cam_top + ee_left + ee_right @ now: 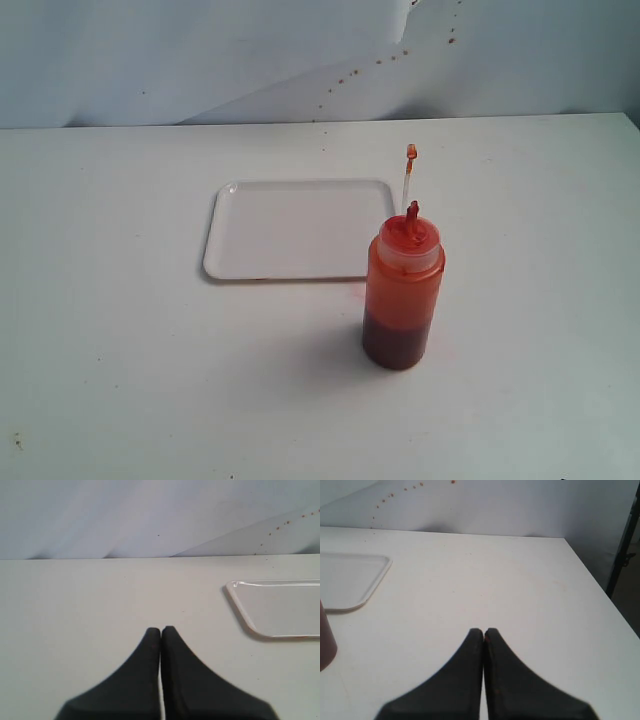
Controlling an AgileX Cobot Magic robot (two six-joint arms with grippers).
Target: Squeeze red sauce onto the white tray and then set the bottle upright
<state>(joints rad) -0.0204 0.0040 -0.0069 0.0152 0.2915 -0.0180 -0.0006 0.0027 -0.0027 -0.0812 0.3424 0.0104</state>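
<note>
Red sauce (396, 345) sits only inside the upright bottle (403, 290), centre-right beside the clean tray (290, 230); left gripper (161, 630) and right gripper (484, 631) are closed on nothing, so squeezing seems unstarted and one must open to grasp.

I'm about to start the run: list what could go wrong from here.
1. The left gripper and right gripper are both shut; reaching the squeeze bottle like that could knock it over.
2. Its nozzle is uncapped, so a topple or early squeeze would likely put red sauce on the table, not the white tray.
3. The sauce sits low in the bottle, so a steep tilt is needed and may drip short of the tray.
</note>
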